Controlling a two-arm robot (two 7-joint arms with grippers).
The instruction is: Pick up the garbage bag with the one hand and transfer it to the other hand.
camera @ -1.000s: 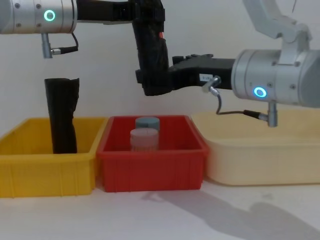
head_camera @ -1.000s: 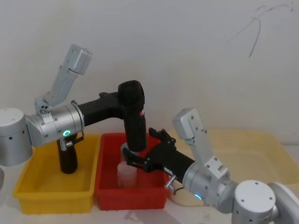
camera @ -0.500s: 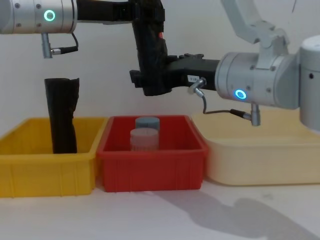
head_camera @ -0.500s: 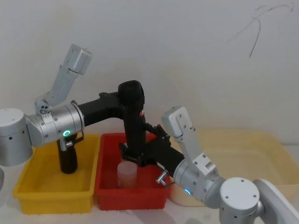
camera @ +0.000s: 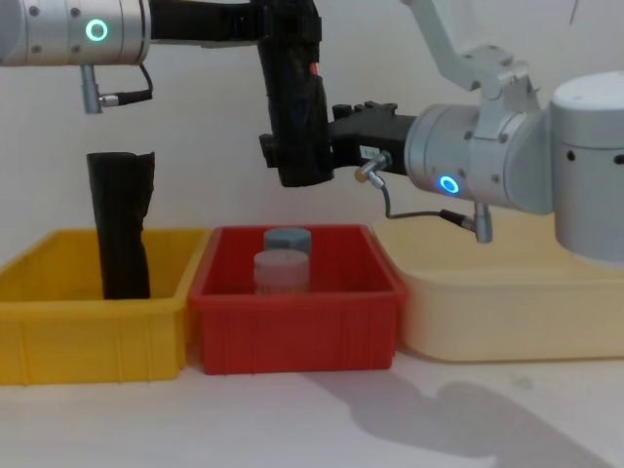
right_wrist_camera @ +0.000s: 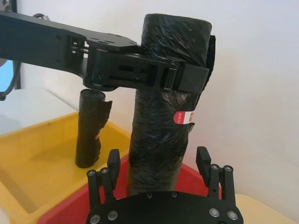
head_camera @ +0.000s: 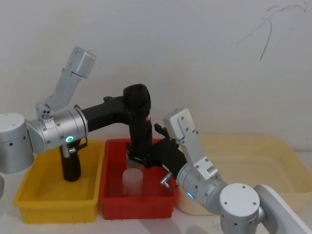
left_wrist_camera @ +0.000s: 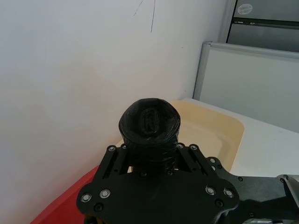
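The garbage bag (head_camera: 139, 124), a wrinkled black roll with a small red-orange mark, hangs upright above the red bin (head_camera: 136, 207). My left gripper (head_camera: 131, 105), on the arm with the cyan-green light, is shut on the roll near its top; the left wrist view looks onto the roll's top end (left_wrist_camera: 149, 122). My right gripper (right_wrist_camera: 159, 163) is open, one finger on each side of the bag's lower part (right_wrist_camera: 156, 140) with small gaps between. From the chest, the right gripper (camera: 292, 154) reaches in from the right to the bag (camera: 295, 97).
A yellow bin (camera: 88, 331) on the left holds another black roll (camera: 119, 224) with a ragged top. Two pale jars (camera: 283, 263) stand in the red bin (camera: 292, 331). A beige tray (camera: 507, 322) lies on the right. A white wall rises close behind.
My right gripper has moved left and forward until its open fingers stand on either side of the bag's lower end. The left arm and the bag have stayed still.
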